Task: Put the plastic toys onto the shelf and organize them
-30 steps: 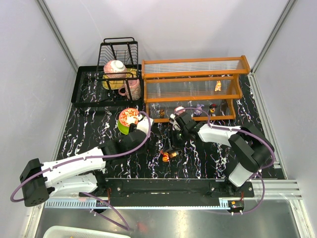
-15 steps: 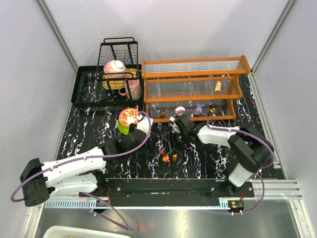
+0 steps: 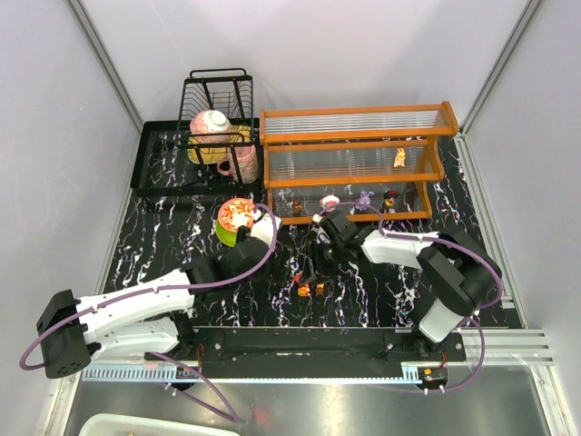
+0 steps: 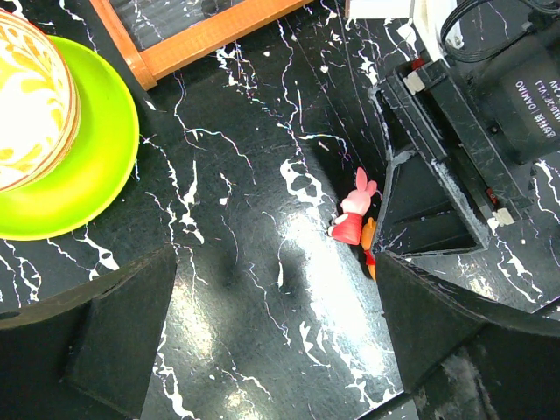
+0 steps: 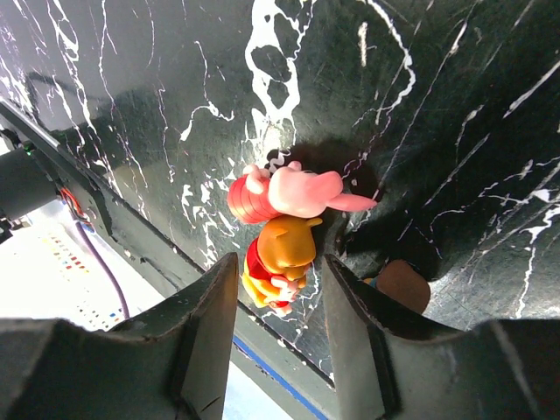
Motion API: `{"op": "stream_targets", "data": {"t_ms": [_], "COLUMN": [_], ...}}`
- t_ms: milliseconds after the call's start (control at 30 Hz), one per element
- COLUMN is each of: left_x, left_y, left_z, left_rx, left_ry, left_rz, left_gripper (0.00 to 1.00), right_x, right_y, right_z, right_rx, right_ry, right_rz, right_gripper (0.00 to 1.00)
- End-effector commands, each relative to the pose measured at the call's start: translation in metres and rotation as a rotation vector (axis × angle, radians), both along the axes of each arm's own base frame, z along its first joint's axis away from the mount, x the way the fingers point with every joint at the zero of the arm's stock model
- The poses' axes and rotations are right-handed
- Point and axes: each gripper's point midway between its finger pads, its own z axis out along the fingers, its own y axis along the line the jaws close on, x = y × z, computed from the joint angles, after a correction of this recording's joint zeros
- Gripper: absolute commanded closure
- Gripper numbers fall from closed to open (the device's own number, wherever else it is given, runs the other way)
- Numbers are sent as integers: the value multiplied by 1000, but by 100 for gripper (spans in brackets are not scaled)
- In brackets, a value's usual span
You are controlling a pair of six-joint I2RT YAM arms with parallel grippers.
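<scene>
Two plastic toys lie together on the black marbled table: a pink-and-red piglet [image 5: 293, 192] and an orange bear in red [image 5: 284, 258], also seen in the top view [image 3: 309, 287]. My right gripper [image 5: 278, 337] is open, with one finger on each side of the orange bear and small gaps showing. A brown toy [image 5: 402, 284] lies just past one finger. My left gripper [image 4: 276, 341] is open and empty, left of the pink toy [image 4: 354, 219]. The orange shelf [image 3: 354, 159] holds a yellow toy [image 3: 399, 158] on its middle tier and several toys [image 3: 364, 198] on its bottom tier.
A red patterned bowl [image 4: 26, 96] on a green plate [image 4: 87, 166] stands left of the left gripper. A black wire dish rack [image 3: 218, 118] with crockery stands on a black tray at the back left. The table's near rail [image 5: 289, 367] lies close under the right gripper.
My right gripper has barely moved and still sits over the two toys on the table. The left arm has not moved.
</scene>
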Motion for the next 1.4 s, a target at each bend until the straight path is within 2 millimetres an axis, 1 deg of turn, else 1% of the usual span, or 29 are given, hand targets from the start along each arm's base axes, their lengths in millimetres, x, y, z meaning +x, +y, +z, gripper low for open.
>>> {"op": "stream_targets", "data": {"t_ms": [0, 467, 633, 733, 767, 867, 900, 933, 1067, 1200, 1233, 1300, 1367], "left_x": [8, 8, 8, 9, 9, 9, 9, 9, 10, 11, 11, 12, 11], "left_y": [-3, -1, 0, 1, 1, 1, 0, 1, 1, 3, 5, 6, 7], "left_z": [10, 8, 8, 8, 9, 9, 10, 9, 11, 18, 23, 27, 35], "left_rx": [-38, -29, -30, -29, -31, -31, -34, -29, -33, -48, -62, -76, -107], "left_ry": [-40, -40, -40, -41, -43, -45, -44, -44, -47, -64, -75, -86, -106], "left_rz": [17, 21, 24, 28, 27, 27, 23, 25, 28, 38, 42, 47, 49], "left_gripper": [1, 1, 1, 1, 1, 1, 1, 1, 1, 1, 1, 1, 1], "right_x": [0, 3, 2, 2, 2, 1, 2, 2, 4, 8, 12, 14, 21], "right_y": [2, 4, 7, 10, 10, 10, 10, 10, 12, 13, 13, 12, 11], "right_z": [-2, -6, -8, -7, -6, -6, -4, -4, 4, 18, 25, 30, 41], "right_rx": [-19, -27, -14, -3, 1, 2, 4, 4, 21, 41, 49, 47, 51], "right_ry": [13, 17, 28, 30, 31, 31, 26, 23, 10, -33, -60, -87, -138], "right_rz": [-11, -21, -16, -12, -13, -9, -10, -11, -11, -9, -14, -22, -37], "right_gripper": [52, 55, 59, 70, 76, 83, 88, 90, 99, 100, 100, 100, 100]}}
